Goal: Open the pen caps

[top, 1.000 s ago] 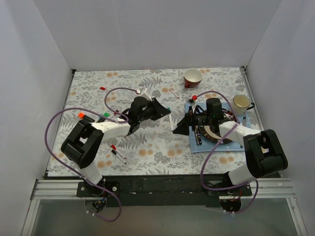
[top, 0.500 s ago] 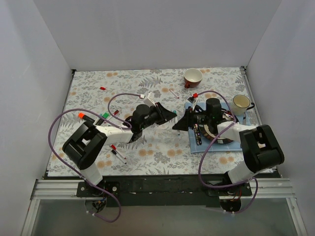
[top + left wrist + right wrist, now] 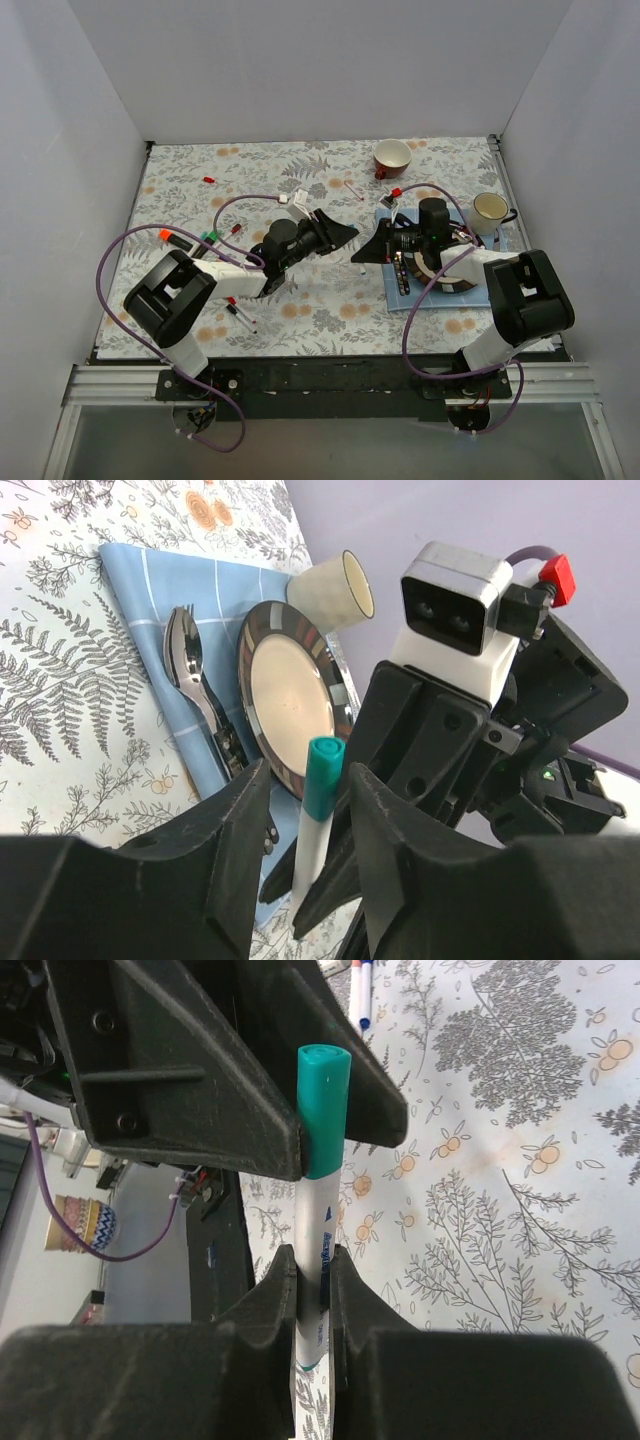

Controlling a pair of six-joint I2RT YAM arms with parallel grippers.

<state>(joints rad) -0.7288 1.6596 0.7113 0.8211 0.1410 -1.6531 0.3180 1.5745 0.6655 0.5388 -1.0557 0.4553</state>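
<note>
Mid-table [image 3: 300, 300], held aloft. Clamped in R claw [image 3: 312, 1280]: pen [image 3: 318, 1230] barrel. Green cap [image 3: 322, 1110] end inside L claw [image 3: 310, 772], apart, gap one side. Long axis claw-to-claw, approx square to near edge; pull along it.

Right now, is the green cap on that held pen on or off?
On. The teal cap sits seated on the end of the white pen, no tip showing; the right pincer grips its barrel.

White walls [image 3: 320, 70] on three sides, floral-print table [image 3: 250, 160], aluminium rail [image 3: 110, 385] along bottom edge, even light.
</note>
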